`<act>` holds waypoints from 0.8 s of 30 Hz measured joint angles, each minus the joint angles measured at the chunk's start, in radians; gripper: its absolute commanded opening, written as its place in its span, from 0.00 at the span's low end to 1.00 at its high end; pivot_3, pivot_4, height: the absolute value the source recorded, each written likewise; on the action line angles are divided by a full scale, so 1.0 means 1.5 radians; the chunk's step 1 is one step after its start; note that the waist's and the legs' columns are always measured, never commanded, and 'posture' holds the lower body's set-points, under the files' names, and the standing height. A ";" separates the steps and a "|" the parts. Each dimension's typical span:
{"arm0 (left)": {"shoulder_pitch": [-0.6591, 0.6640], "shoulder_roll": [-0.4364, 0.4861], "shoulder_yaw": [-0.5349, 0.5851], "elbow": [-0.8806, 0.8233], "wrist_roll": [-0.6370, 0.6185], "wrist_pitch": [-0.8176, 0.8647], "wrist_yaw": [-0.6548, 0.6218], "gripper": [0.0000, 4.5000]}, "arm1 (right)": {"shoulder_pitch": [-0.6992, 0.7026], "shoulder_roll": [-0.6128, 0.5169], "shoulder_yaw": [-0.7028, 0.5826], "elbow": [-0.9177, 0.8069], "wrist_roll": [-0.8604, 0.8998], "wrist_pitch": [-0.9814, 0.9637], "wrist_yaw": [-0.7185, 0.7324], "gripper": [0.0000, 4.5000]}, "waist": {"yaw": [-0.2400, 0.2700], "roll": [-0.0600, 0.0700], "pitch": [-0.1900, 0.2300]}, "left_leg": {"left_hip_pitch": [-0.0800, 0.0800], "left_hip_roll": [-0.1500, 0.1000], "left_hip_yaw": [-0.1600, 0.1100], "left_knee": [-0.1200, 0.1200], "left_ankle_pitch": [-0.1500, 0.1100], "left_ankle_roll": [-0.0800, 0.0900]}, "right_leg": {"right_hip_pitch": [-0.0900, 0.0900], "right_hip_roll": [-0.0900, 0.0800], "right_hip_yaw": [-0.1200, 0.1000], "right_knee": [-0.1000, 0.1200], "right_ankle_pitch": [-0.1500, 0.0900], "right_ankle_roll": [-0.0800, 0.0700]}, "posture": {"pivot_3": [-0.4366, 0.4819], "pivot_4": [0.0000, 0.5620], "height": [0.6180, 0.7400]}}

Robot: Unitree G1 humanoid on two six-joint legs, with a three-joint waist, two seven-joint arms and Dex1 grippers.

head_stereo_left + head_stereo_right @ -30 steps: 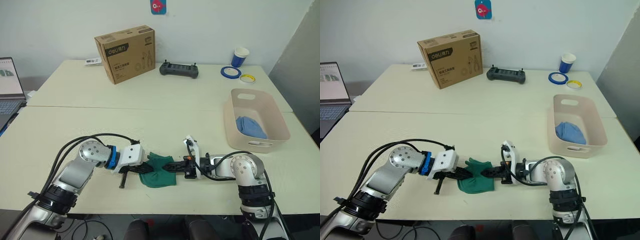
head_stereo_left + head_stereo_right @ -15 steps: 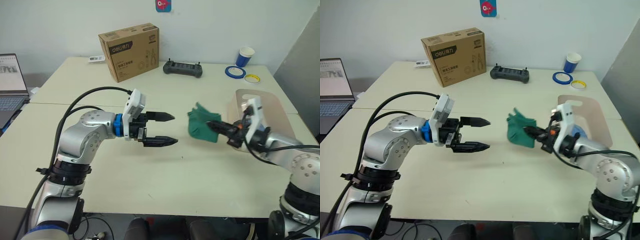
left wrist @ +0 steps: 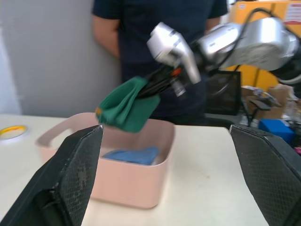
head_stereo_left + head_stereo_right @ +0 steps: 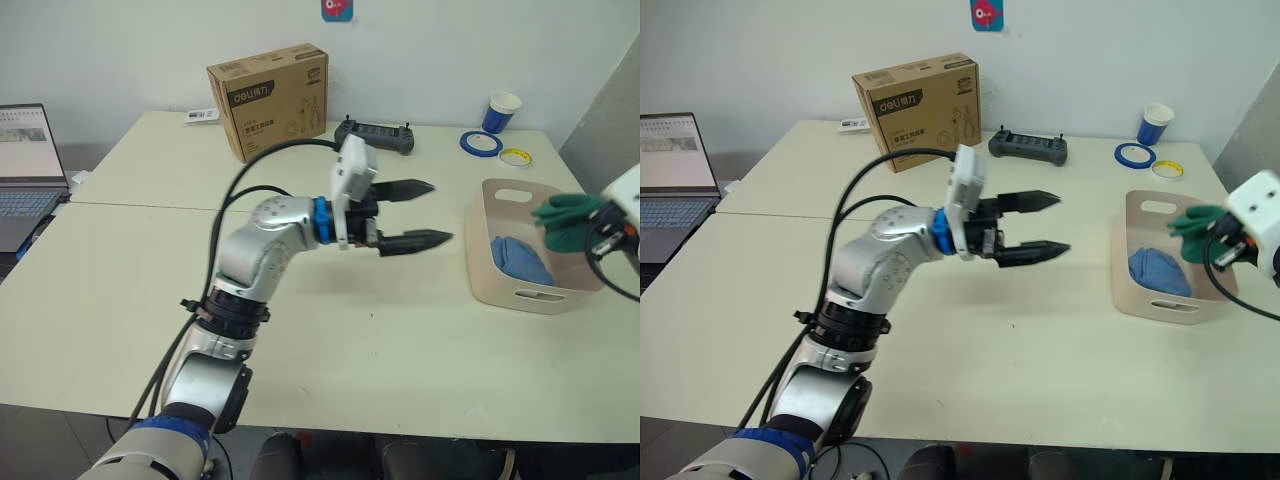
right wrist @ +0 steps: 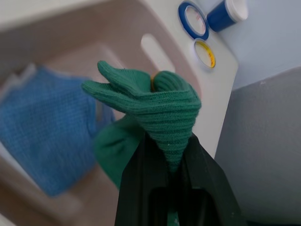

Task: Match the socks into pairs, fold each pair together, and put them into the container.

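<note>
Green socks (image 4: 563, 218), bunched, now at the right edge of the head frames, held up over the pink container (image 4: 478, 262); half a second ago they were mid-frame over bare table, and a second ago flat at the near table edge between both grippers. Right gripper (image 5: 165, 175) is clamped on the bundle, fingers pinching its lower folds, a yellowish bit showing at the top of the bundle. Light blue socks (image 4: 518, 260) already lie inside the container, below and left of the green bundle.

Left gripper (image 4: 419, 212) has swung from centre-left to centre frame, raised off the table, fingers spread wide with nothing between them, tips pointing right toward the container, well apart from it.

Left wrist view: a person in a dark top stands behind the container.

Writing: cardboard box (image 4: 270, 98) at upper centre-left reads "deli" plus small print I can't make out. Blue cup (image 4: 501, 111), blue tape roll (image 4: 479, 142) and yellow tape roll (image 4: 516, 156) sit upper right; black controller (image 4: 375, 138) between box and cup. Laptop (image 4: 28, 160) at the left edge.
</note>
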 measured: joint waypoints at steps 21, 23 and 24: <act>0.030 0.028 -0.011 -0.048 0.019 0.001 0.011 1.00 | -0.170 0.055 0.158 0.181 -0.077 -0.115 0.242 0.51 | 0.006 0.002 0.000 | 0.000 0.000 -0.001 0.004 0.000 0.000 | 0.001 0.000 -0.001 0.001 0.002 0.000 | 0.48 0.27 1.00; 0.030 0.028 -0.011 -0.048 0.020 0.001 0.011 1.00 | -0.190 0.049 0.158 0.186 -0.076 -0.116 0.278 0.66 | 0.006 0.003 0.001 | 0.000 0.000 -0.001 0.004 0.000 0.000 | 0.001 0.000 -0.001 0.001 0.002 0.000 | 0.48 0.27 1.00; 0.030 0.028 -0.011 -0.048 0.021 0.000 0.011 1.00 | -0.201 0.042 0.158 0.187 -0.076 -0.115 0.294 0.75 | 0.006 0.003 0.001 | 0.000 0.000 -0.001 0.004 0.000 0.000 | 0.001 0.000 -0.001 0.001 0.002 0.000 | 0.48 0.27 1.00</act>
